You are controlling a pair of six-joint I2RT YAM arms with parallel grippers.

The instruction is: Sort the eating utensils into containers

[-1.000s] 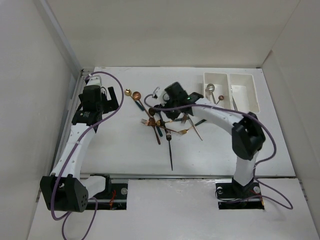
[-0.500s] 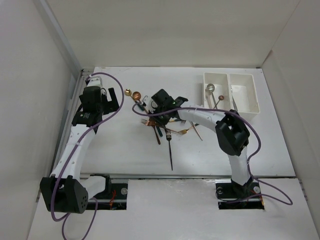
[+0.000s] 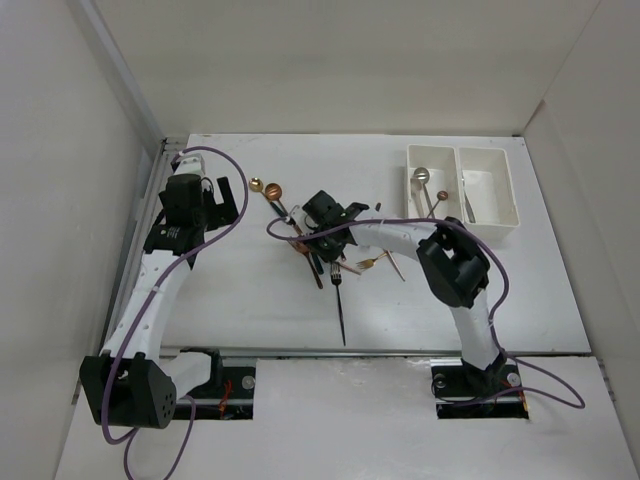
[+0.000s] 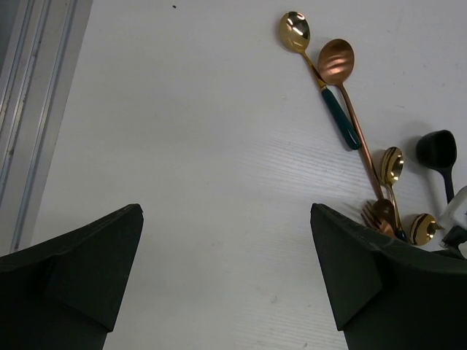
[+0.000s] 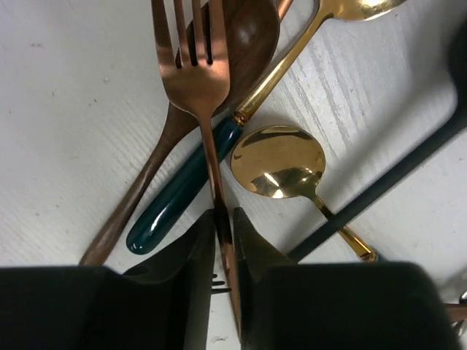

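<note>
A pile of forks and spoons (image 3: 325,255) lies mid-table. My right gripper (image 3: 318,232) is down in it, shut on the handle of a copper fork (image 5: 201,76), its jaws (image 5: 224,222) pinching the stem. A gold spoon (image 5: 281,164), a green-handled spoon (image 5: 182,186) and a dark brown spoon (image 5: 241,36) lie under and beside it. My left gripper (image 4: 226,262) is open and empty above bare table at the left (image 3: 215,200). A gold spoon (image 4: 295,33) and a copper spoon (image 4: 336,62) lie to its right. The two white bins (image 3: 462,185) sit at the back right, holding a few utensils.
White walls close in the table on the left, back and right. A metal rail (image 4: 29,109) runs along the table's left edge. A long black utensil (image 3: 341,305) points toward the near edge. The right arm's purple cable (image 3: 400,222) drapes over the pile.
My right gripper has moved left and down from near the pile's right side into its left part and closed on the copper fork. The left arm has barely moved.
</note>
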